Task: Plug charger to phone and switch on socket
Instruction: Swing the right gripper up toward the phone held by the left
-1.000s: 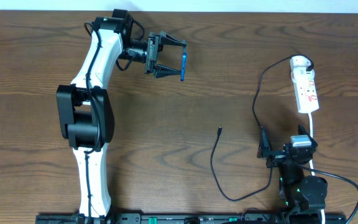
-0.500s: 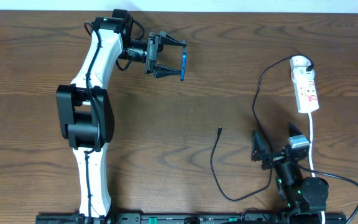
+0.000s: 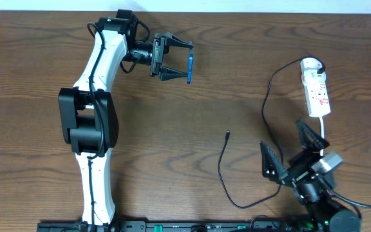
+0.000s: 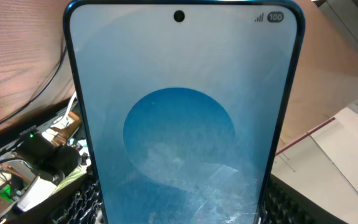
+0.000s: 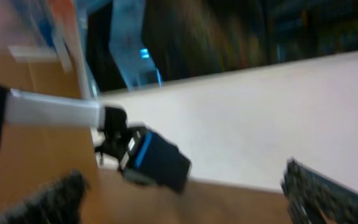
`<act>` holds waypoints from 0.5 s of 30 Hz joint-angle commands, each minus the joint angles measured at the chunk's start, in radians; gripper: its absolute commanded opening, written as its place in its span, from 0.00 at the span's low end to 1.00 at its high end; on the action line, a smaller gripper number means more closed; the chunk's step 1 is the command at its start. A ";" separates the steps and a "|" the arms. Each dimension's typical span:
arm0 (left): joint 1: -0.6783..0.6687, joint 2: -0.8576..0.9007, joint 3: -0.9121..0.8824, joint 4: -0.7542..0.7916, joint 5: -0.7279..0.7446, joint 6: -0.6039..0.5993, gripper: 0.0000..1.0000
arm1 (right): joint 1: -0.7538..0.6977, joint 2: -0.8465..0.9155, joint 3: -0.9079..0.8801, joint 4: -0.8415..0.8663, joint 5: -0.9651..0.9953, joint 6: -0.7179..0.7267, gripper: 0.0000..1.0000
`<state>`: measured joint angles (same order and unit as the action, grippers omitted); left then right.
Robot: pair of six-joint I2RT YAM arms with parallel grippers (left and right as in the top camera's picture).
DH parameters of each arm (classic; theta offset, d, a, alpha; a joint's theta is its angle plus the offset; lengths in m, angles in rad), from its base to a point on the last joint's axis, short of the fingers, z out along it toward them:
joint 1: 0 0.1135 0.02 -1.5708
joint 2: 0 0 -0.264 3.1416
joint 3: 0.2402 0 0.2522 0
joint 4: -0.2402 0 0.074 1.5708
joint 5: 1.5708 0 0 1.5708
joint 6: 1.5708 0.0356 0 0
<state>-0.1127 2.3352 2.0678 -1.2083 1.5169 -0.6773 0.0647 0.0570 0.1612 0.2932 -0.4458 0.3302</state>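
My left gripper (image 3: 174,60) is shut on the phone (image 3: 189,67) and holds it edge-on above the table's far left-centre. The phone's bright blue screen (image 4: 179,124) fills the left wrist view. The charger's connector tip (image 3: 228,135) lies on the table. Its thin black cable (image 3: 223,174) loops down, then runs up to a black plug (image 3: 317,64) at the rounded end of the socket. The socket (image 3: 317,91) is a white power strip at the right. My right gripper (image 3: 290,149) is wide open and empty, to the right of the connector tip and below the socket.
The power strip's white cord (image 3: 324,132) runs down beside my right gripper. The right wrist view is blurred and shows the far left arm with a dark object (image 5: 157,160) over brown wood. The dark base rail (image 3: 185,225) lies along the front edge.
My right gripper has stayed wide open, turned its wrist and risen higher above the table. The left arm and the phone have not moved.
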 commanded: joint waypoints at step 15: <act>0.003 -0.039 -0.001 -0.007 0.055 0.003 0.73 | 0.002 0.760 0.804 -0.682 -0.560 -0.169 0.99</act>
<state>-0.1127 2.3352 2.0674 -1.2079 1.5169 -0.6769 0.0631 0.7586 0.9379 -0.4332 -0.6590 0.1135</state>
